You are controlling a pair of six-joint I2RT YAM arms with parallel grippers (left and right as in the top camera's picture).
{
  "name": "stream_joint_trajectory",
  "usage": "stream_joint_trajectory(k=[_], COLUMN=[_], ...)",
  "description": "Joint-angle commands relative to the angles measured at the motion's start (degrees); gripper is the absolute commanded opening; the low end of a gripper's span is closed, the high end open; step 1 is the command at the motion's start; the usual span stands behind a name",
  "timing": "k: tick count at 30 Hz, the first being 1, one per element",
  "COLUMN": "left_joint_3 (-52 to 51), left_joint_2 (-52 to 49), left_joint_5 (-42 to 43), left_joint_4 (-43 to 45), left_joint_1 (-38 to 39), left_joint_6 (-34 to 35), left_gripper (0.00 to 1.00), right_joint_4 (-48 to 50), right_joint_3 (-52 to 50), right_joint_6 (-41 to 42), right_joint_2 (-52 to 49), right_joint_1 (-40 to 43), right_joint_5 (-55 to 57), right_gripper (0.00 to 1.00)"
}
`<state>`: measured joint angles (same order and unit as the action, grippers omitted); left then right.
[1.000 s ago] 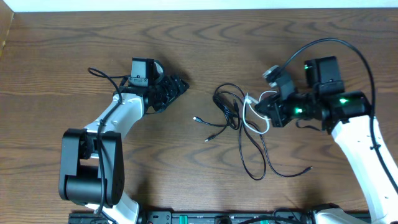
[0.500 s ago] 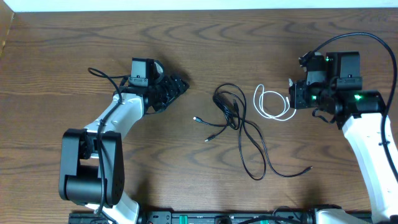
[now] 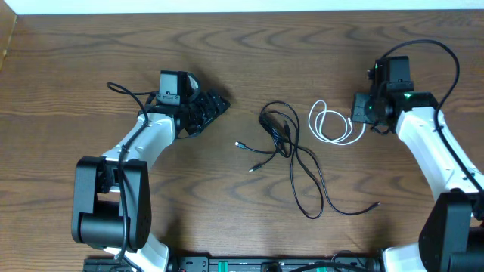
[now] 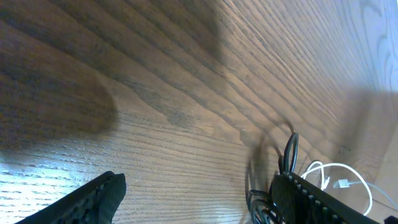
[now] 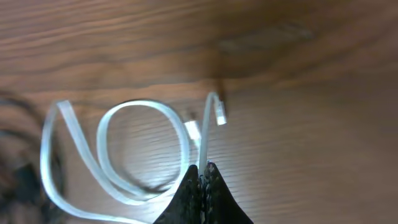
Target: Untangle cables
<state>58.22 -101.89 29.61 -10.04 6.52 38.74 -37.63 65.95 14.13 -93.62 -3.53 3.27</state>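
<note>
White cable [image 5: 143,104] is pinched in the closed right end effector [image 5: 203,169]; the left end effector [image 3: 219,104] is held wide. Re-tangling is risked if the white cable is dragged toward the black cable [image 3: 276,128].

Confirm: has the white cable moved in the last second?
Yes. The white cable moved right, clear of the black cable, gripped in the right hand.

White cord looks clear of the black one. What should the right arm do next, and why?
Probably open the right gripper and leave the white cable there. The gripper is pinched shut on it near its plug end, its loops lie flat on the table, and from overhead it sits apart from the black cable, with bare wood between them.
</note>
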Motion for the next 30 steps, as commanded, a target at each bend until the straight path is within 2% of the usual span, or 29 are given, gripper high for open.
stream_joint_trajectory(k=[1,8,10,12,15,17,21,27,30], left_joint_3=[0.13,0.13,0.13,0.13,0.13,0.13,0.13,0.13,0.13], left_joint_2=[-0.13,-0.13,-0.13,-0.13,-0.13,-0.13,-0.13,-0.13,-0.13], left_joint_5=[-0.79,-2.12,-2.23,-2.23,-2.23,-2.23,-2.23,-2.23,-2.23], left_joint_4=[-0.04,0.07,0.07,0.07,0.09,0.07,0.07,0.09,0.09], left_joint_1=[-0.11,-0.07,-0.07,-0.07,-0.07,-0.07,-0.07,-0.07,-0.07], left_joint_6=[-0.81,-0.81,-0.81,-0.81,-0.79,-0.79,-0.81,-0.79,-0.79], left_gripper=[0.81,0.81,0.81,0.81,0.81,0.8,0.8,0.81,0.81], right_joint_4=[0.2,0.24,0.63,1.62,3.85,5.22,6.38,5.66,4.76], right_joint_3=[0.98,0.98,0.98,0.98,0.98,0.98,0.98,0.98,0.98], right_joint_6=[3.63,3.41,2.93,0.7,-0.79,-0.92,-0.92,-2.69,-3.41], right_joint_2=[-0.15,-0.15,-0.28,-0.5,-1.31,-2.05,-3.8,-6.45,-8.57], right_joint_1=[-1.07,-5.44,-6.67,-7.67,-8.57,-8.55,-8.39,-8.5,-8.63], right_joint_5=[10.08,18.27,20.44,20.52,17.81,14.91,8.09,-7.02,-8.33], right_gripper=[0.01,0.01,0.08,0.34,0.86,0.99,0.99,0.91,0.86])
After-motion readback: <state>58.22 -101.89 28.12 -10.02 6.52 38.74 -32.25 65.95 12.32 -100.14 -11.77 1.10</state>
